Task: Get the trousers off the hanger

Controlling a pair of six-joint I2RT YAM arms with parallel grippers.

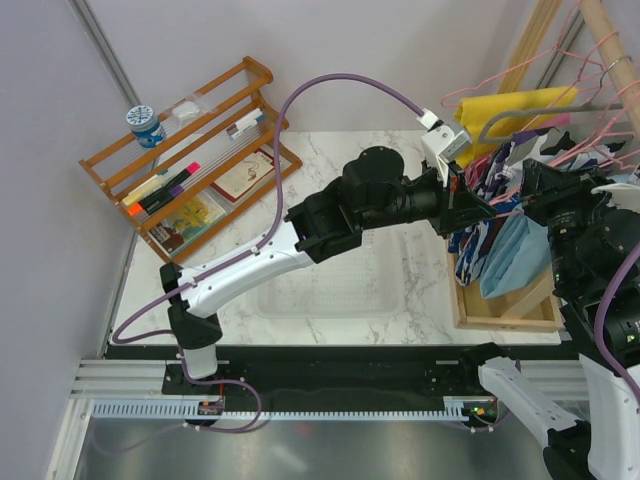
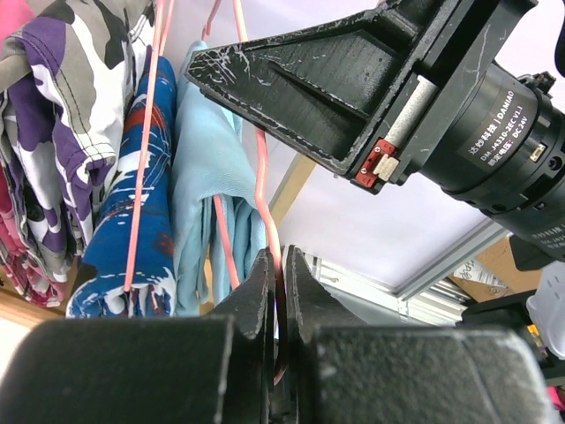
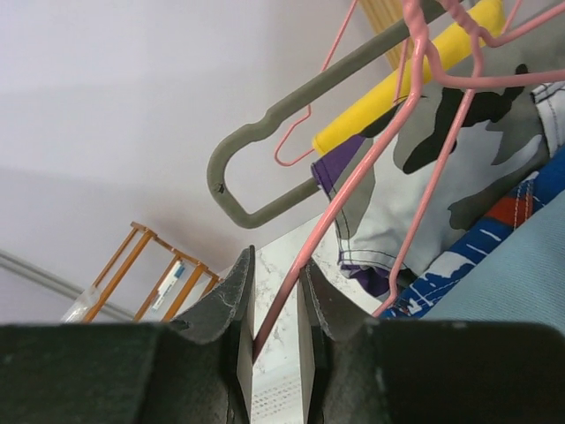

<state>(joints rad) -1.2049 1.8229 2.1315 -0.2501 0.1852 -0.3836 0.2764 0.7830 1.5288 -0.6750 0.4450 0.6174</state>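
Observation:
The light blue trousers (image 1: 510, 255) hang on the clothes rack at the right, draped over a pink wire hanger (image 2: 261, 168). My left gripper (image 1: 476, 208) reaches across to the rack, and in the left wrist view it (image 2: 281, 265) is shut on that hanger's wire, with the trousers (image 2: 207, 150) just behind. My right gripper (image 1: 522, 207) faces it from the right. In the right wrist view the right gripper (image 3: 275, 283) is narrowly open, with a pink hanger wire (image 3: 353, 181) running slantwise between its fingers. The trousers (image 3: 516, 283) show at the lower right there.
Blue-white-purple patterned clothes (image 1: 478, 240), a yellow cloth (image 1: 510, 108) and a grey hanger (image 3: 265, 124) crowd the same rack, whose wooden base (image 1: 505, 318) sits on the table. A clear plastic tray (image 1: 330, 290) lies mid-table. A wooden shelf (image 1: 190, 160) of pens and books stands at the back left.

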